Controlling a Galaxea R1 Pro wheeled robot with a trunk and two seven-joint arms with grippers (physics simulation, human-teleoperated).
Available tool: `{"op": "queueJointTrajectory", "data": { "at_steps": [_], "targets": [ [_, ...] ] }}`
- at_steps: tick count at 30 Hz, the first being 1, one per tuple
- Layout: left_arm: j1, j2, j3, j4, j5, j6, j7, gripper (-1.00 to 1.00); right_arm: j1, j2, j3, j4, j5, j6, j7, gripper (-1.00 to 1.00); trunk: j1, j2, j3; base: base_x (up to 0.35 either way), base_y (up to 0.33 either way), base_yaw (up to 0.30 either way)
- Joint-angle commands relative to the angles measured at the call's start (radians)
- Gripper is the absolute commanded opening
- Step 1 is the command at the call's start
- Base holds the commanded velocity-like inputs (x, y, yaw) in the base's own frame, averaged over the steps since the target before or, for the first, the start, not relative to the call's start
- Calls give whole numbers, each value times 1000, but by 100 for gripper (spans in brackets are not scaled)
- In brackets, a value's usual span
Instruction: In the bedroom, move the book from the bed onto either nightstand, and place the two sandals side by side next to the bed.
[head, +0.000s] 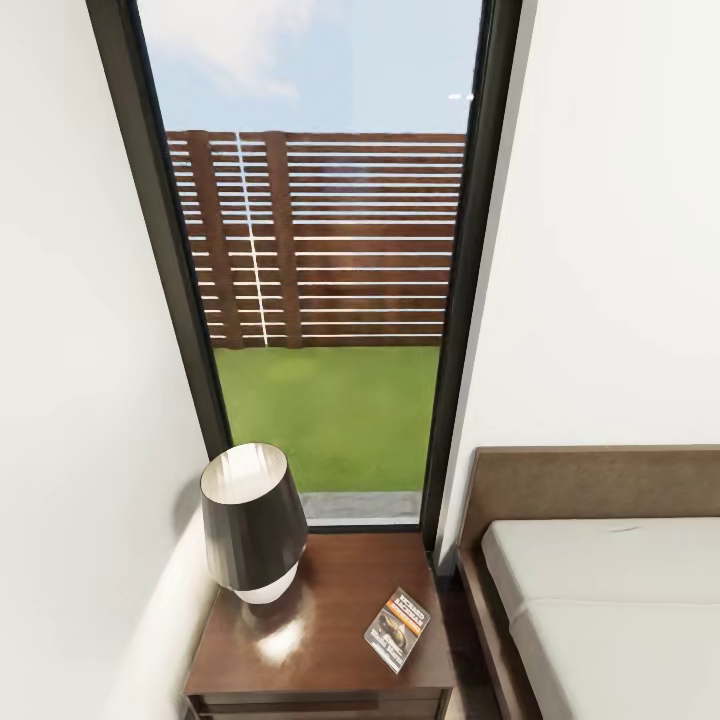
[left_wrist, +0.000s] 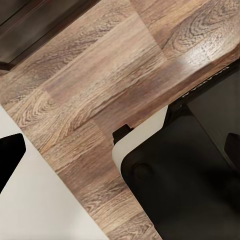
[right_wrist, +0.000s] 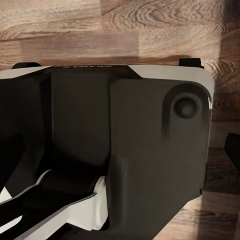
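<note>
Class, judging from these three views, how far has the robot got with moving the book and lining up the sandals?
Done: the small paperback with the orange band lies flat on the dark brown glossy nightstand, beside the black-shaded lamp, and off the light grey mattress. In hand: nothing visible; the wrist views look down at wood-grain floor. Left: setting the two sandals side by side next to the bed.

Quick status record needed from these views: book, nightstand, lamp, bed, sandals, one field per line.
book: lying flat on the nightstand top, near its front right corner
nightstand: dark brown wood, below the window, left of the bed
lamp: black shade, white base, on the nightstand's left side, apart from the book
bed: light mattress in a brown frame, at the head view's lower right; the visible part is bare
sandals: not located
window: tall, dark-framed, behind the nightstand; grass and a slatted fence outside
floor: wood planks, seen in both wrist views
</note>
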Motion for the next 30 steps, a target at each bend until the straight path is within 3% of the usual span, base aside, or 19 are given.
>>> {"op": "queueJointTrajectory", "data": {
  "at_steps": [1, 30],
  "targets": [
    [-1, 0, -7, 0, 0, -2, 0, 100, 0, 0, -8, -2, 5, 7, 4, 100, 1, -2, -2, 0, 0, 0],
    [-1, 0, -7, 0, 1, -2, 0, 100, 0, 0, -8, -2, 5, 7, 4, 100, 1, -2, -2, 0, 0, 0]
  ]
}}
